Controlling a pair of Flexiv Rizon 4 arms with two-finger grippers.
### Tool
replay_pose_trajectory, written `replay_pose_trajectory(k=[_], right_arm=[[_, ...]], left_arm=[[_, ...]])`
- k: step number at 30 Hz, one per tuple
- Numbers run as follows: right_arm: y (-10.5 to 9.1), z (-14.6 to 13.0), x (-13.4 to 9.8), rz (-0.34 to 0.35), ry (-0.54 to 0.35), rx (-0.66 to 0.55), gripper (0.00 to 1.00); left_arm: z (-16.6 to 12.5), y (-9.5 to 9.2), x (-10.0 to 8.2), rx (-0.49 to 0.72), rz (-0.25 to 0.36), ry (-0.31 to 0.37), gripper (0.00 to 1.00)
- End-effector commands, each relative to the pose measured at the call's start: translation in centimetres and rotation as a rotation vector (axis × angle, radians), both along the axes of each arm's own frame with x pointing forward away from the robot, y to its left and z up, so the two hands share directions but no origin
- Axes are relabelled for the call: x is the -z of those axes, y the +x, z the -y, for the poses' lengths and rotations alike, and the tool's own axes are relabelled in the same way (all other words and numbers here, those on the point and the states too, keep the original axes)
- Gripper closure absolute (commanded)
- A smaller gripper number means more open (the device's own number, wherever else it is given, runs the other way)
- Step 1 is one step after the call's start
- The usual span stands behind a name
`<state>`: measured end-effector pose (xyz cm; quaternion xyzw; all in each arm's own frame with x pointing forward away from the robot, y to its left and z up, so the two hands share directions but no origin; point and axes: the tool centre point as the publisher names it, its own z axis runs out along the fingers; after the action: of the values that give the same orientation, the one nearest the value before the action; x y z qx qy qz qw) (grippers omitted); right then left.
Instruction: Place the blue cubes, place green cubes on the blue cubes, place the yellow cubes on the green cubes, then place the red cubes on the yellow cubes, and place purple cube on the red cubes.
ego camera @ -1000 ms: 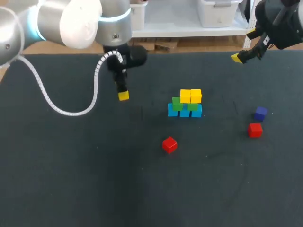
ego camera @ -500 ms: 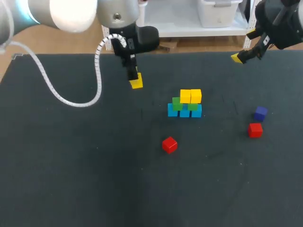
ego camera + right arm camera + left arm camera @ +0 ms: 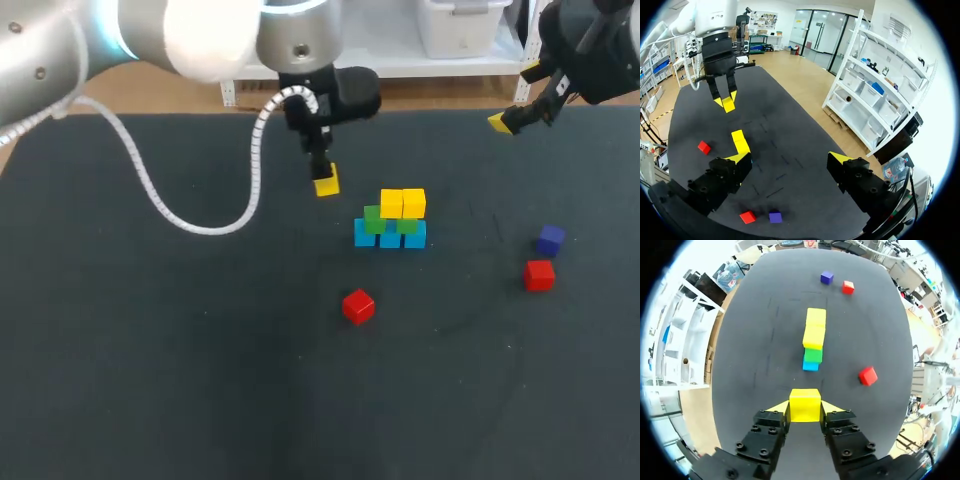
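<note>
While clamping a yellow cube (image 3: 805, 404), the left end effector (image 3: 325, 184) points downward.

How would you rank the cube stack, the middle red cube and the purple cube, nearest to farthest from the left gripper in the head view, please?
1. Cube stack, just right of the left gripper.
2. Middle red cube, nearer the front.
3. Purple cube, far right.

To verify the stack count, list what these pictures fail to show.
Left wrist view: the stack is seen end-on; nearer cubes hide the rest of each layer.
Right wrist view: one of the right gripper's fingers covers most of the stack's lower layers.
</note>
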<state>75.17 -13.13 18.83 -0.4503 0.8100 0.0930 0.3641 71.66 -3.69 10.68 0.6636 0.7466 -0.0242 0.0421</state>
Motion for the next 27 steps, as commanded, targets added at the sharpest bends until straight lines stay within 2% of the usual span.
replay_pose_trajectory(k=[1,15,21,27], right_arm=[[-0.2,-0.1,0.0,0.004,-0.003,0.006,0.00],[-0.2,-0.1,0.0,0.004,-0.003,0.006,0.00],[-0.2,-0.1,0.0,0.004,-0.003,0.006,0.00],[-0.2,-0.1,0.0,0.004,-0.003,0.006,0.00]], left_arm=[[1.4,0.8,0.1,-0.009,-0.031,0.019,1.00],[3.9,-2.4,0.9,0.144,-0.048,0.053,1.00],[4.2,-2.6,1.5,0.159,-0.046,0.061,1.00],[4.3,-2.1,2.4,0.144,-0.039,0.062,1.00]])
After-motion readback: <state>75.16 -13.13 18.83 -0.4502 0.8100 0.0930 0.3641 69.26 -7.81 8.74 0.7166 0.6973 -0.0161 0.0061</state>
